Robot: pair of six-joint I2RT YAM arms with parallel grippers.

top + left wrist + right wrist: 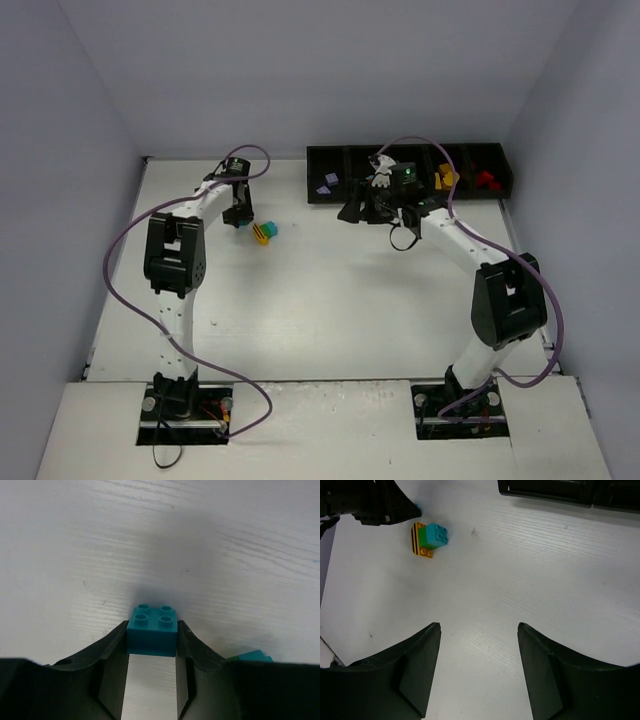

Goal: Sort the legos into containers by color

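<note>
My left gripper (152, 626) is shut on a teal four-stud lego (151, 632), with one finger on each side of it, low over the white table. In the top view that gripper (240, 216) sits just left of a small stack of legos (265, 232) in yellow-orange, green and teal, also seen in the right wrist view (430, 537). My right gripper (479, 626) is open with nothing between its fingers; it hovers in front of the containers (320, 152). Those bins hold lilac legos (328, 183), yellow ones (444, 178) and red ones (487, 180).
The black tray (555, 492) runs along the back right of the table. A corner of the lego stack (252, 655) shows just right of my left fingers. Grey walls close in the table on three sides.
</note>
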